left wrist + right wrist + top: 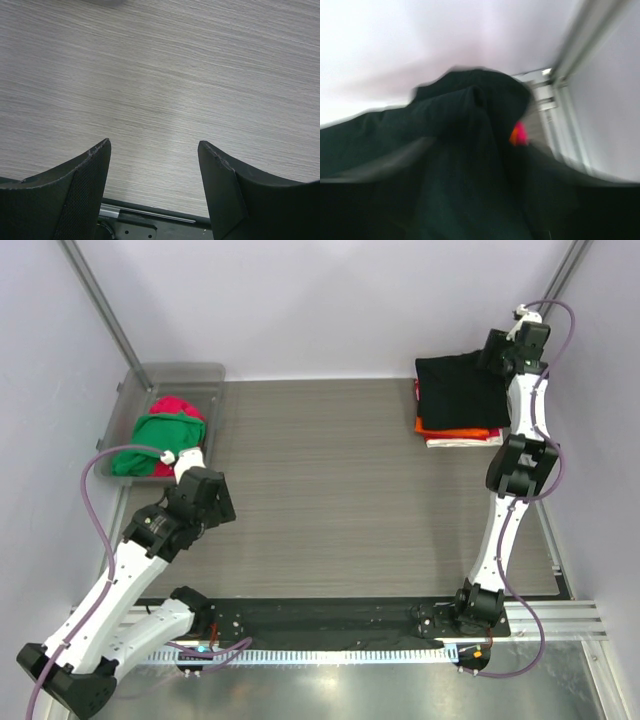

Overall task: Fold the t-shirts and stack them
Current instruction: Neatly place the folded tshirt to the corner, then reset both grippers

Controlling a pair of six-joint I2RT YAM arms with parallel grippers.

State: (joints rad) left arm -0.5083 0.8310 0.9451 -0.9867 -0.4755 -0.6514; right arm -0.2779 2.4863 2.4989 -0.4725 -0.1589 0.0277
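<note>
1. Currently, the left gripper (155,150) hovers above the table (330,490) near its left edge, fingers spread wide and holding nothing.
2. The right gripper (496,358) is at the table's far-right corner, against the black t-shirt (455,390). The wrist view is blurred, but its fingers are parted.
3. The black t-shirt tops the stack (455,432) of folded shirts at that corner.
4. A bin (185,370) at the table's far-left corner holds a green t-shirt (150,440) and a red t-shirt (180,405).

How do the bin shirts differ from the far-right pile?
The bin shirts are crumpled, green and red; the pile is folded flat, black over orange and white. The bin shirts sit in a clear bin; the pile lies directly on the table. Both lie far back.
</note>
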